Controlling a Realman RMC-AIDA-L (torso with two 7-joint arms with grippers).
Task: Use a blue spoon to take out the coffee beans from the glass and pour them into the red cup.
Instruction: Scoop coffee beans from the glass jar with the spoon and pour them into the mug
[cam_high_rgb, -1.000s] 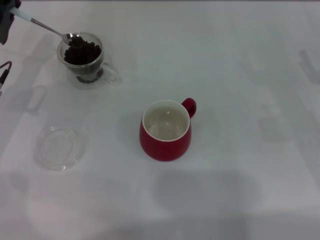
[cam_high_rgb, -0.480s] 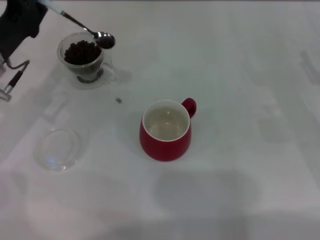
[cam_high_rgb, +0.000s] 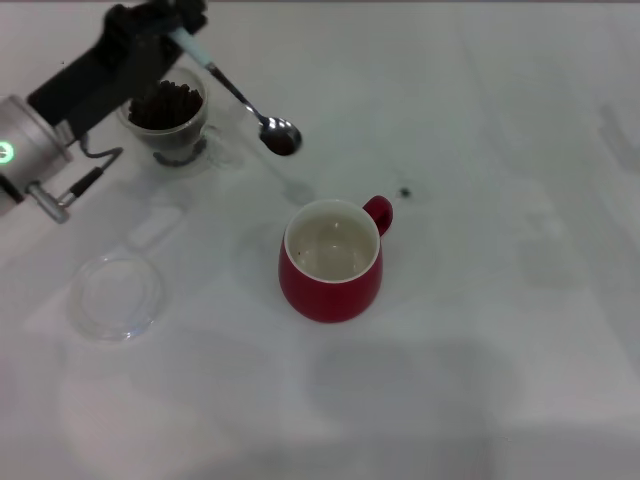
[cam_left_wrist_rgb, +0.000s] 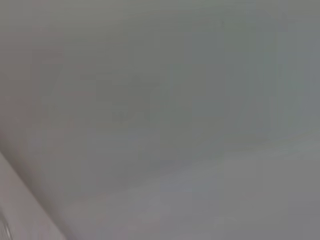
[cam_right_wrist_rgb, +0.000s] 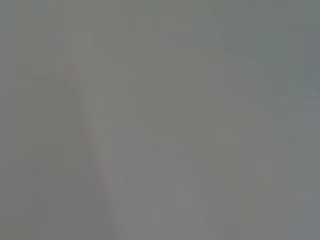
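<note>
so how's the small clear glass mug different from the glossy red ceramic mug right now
The small clear glass mug is see-through with thick walls; the glossy red ceramic mug is opaque red with a white inside. The glass holds a heap of dark coffee beans; the red cup holds no beans that show. The glass looks smaller and is partly hidden behind the left gripper, while the red cup stands in the open. Both stand upright on the white table, each with a side handle.

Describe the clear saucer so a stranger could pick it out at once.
Start at the red cup in the middle of the table. Look toward the robot's left: the saucer lies flat there, alone. Unlike the glass beyond it, it is shallow, handleless and empty.
</note>
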